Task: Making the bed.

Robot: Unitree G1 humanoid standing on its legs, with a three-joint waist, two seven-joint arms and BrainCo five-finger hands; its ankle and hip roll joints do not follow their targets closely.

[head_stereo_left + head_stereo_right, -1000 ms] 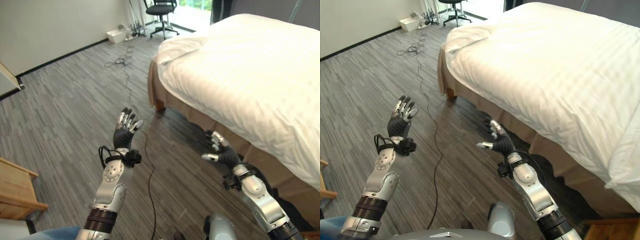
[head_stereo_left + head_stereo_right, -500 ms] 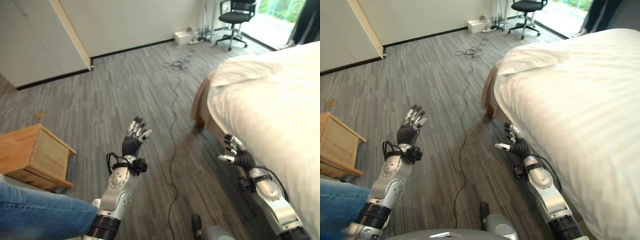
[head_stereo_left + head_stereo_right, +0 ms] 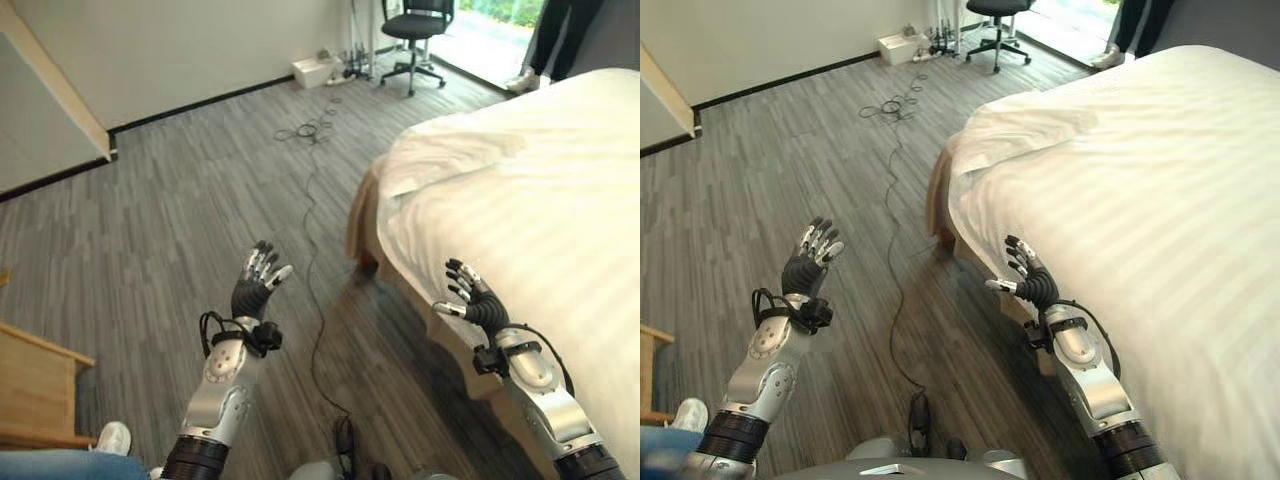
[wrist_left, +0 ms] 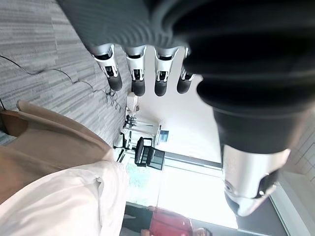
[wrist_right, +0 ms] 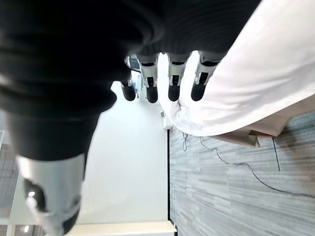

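In the left eye view we see our left hand [image 3: 255, 288] raised above the grey plank floor [image 3: 170, 210], palm facing inward and fingers spread loose, holding nothing. Our right hand [image 3: 472, 303] is lifted the same way, fingers relaxed and empty, just beside the near edge of the bed [image 3: 520, 210]; we cannot tell whether it touches the cover. The white duvet [image 3: 540, 240] stretches away beyond and to the right of that hand, and a rumpled fold of it lies at the bed's far corner, ahead of the right hand. A thin cable [image 3: 318, 300] runs along the floor between our two hands. Far beyond the left hand stand a black office chair [image 3: 415, 30] and a small white box [image 3: 317, 70] against the wall; we cannot make out what the box holds. A wooden cabinet [image 3: 35, 390] sits to the left of the left arm. In the right eye view the same scene repeats, with the right hand [image 3: 1028, 280] at the edge of the duvet [image 3: 1140, 200] and the left hand [image 3: 808, 265] well apart from it over bare floor. In the left wrist view the fingers [image 4: 139, 78] are straight and free, with the tan bed skirt [image 4: 44, 147] and the duvet [image 4: 69, 196] past them. In the right wrist view the fingers [image 5: 173, 86] hang straight, the duvet [image 5: 266, 59] just past their tips.
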